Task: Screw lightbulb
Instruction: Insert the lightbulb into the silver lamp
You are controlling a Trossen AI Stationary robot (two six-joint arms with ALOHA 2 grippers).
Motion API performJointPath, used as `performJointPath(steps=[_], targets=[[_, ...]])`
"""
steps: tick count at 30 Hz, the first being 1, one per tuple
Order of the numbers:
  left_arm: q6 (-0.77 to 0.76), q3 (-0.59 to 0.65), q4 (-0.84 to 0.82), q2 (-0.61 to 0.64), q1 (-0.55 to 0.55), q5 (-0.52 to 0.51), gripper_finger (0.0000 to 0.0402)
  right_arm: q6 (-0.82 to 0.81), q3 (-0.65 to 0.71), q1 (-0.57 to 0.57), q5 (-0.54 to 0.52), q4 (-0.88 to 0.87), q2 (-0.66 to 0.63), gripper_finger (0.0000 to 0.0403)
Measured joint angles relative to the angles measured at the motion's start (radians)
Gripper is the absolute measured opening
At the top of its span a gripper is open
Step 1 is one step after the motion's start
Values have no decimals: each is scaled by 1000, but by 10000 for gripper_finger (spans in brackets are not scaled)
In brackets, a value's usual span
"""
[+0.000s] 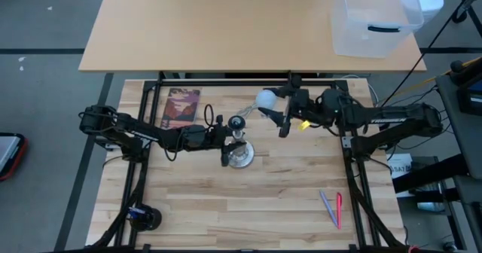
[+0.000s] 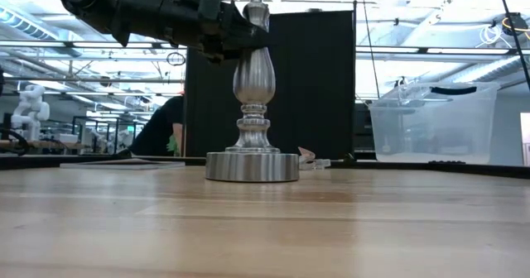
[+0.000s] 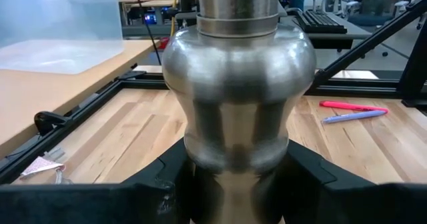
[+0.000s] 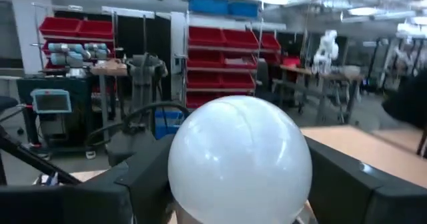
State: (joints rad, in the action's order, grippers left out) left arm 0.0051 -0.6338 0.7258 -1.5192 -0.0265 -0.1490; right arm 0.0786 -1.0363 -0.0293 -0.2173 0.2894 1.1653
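We hold the lightbulb point(image 1: 266, 99) clamped in the right gripper point(image 1: 276, 105), up in the air just beside the top of the lamp stand point(image 1: 241, 154), while the left gripper point(image 1: 226, 143) is closed around the stand's stem. If the bulb meets the socket point(image 1: 237, 123) tilted, we judge the threads may cross or the stand may tip. From above its globe points up, long axis roughly upright, its base hidden underneath.
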Motion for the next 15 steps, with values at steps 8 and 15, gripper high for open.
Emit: performJointPath(steps=[8, 15], targets=[[-3, 0, 0, 0, 0, 0, 158, 67, -1, 1, 145, 165, 38, 275], [-3, 1, 14, 0, 1, 6, 158, 87, -105, 1, 206, 142, 138, 276]])
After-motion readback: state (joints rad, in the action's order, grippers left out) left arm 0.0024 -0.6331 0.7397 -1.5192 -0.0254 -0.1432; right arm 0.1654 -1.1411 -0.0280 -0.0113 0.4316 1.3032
